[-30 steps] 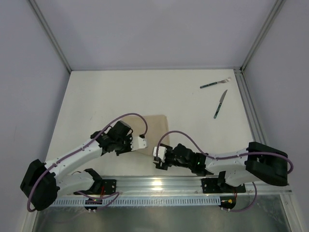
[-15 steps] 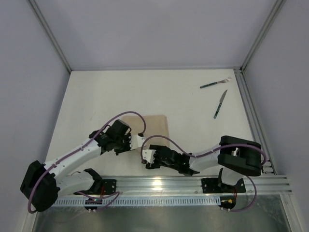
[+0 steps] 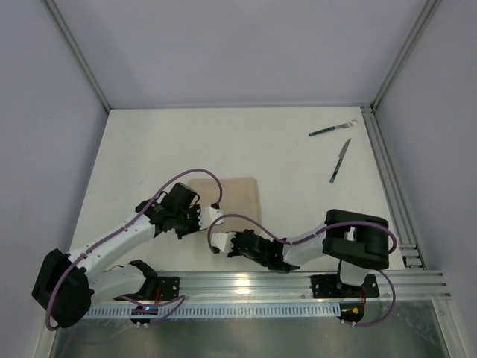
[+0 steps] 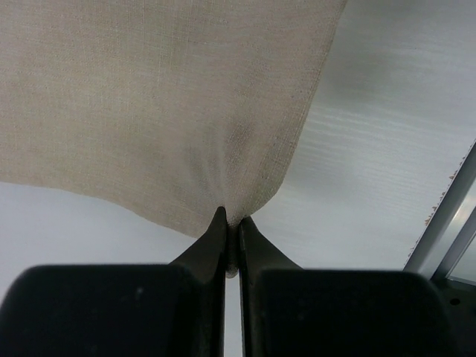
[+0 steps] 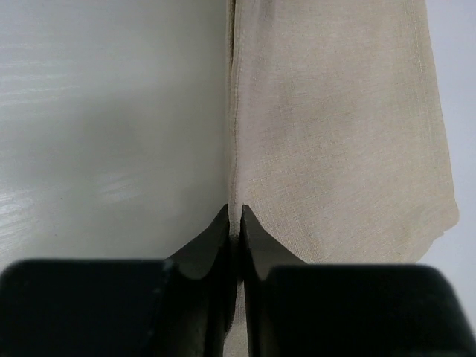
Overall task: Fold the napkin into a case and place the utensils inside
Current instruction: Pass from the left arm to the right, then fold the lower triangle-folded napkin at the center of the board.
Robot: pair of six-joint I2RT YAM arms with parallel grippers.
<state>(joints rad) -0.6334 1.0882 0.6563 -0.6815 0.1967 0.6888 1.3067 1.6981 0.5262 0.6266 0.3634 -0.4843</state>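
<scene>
The beige napkin [image 3: 237,195] lies flat on the white table, a little left of centre, just beyond both grippers. My left gripper [image 3: 215,216] is shut on the napkin's near corner [image 4: 245,201], and the cloth [image 4: 163,97] puckers at its tips [image 4: 232,223]. My right gripper [image 3: 217,240] has reached across to the left. Its jaws [image 5: 235,219] are shut on the napkin's long edge [image 5: 232,149], with the cloth [image 5: 335,134] spreading to the right of them. The utensils lie far off at the back right: the fork [image 3: 332,129] and, below it, the knife [image 3: 340,160].
An aluminium rail [image 3: 298,280] runs along the table's near edge behind the arm bases. A second rail [image 3: 387,175] lines the right side. Grey walls enclose the table on three sides. The right arm's elbow [image 3: 358,239] is folded near the front right.
My right arm has swung left along the near edge and its jaws, open before, have closed on the napkin's edge. The left gripper has stayed in place, still shut on the napkin.
</scene>
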